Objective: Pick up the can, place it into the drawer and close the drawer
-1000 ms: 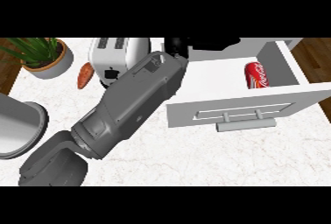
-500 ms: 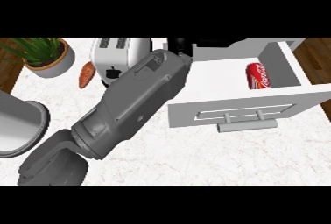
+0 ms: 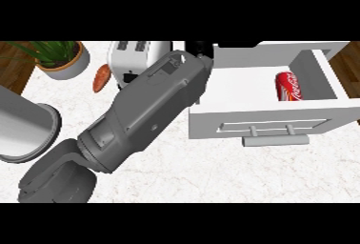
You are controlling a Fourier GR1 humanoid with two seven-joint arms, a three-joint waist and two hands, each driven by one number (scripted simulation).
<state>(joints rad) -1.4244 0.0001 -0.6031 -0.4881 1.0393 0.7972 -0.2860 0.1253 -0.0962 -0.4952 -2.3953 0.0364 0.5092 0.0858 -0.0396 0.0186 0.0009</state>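
The red can point(image 3: 287, 86) already lies on its side inside the open white drawer point(image 3: 271, 116), near the right wall; so the putting-in part looks done, and the step in hand is closing the drawer. One big grey arm point(image 3: 144, 119) comes up from the lower left and crosses the counter point(image 3: 211, 171) to the drawer's back left corner; only a bit of its black hand point(image 3: 202, 47) shows at the top, and I cannot tell if it is spread or curled, or if it touches anything; I also cannot tell which arm it is. No other hand shows. Next, I think, a hand has to get to the front of the drawer, by the handle point(image 3: 271, 128), and push it in until it shuts; the arm would need to move clear of the drawer first.

Counting: one can; one drawer; one toaster point(image 3: 137, 59); one plant in a pot point(image 3: 60, 57); one orange-red food thing point(image 3: 103, 77) beside the toaster; one grey round pot point(image 3: 25, 126) at the left edge.
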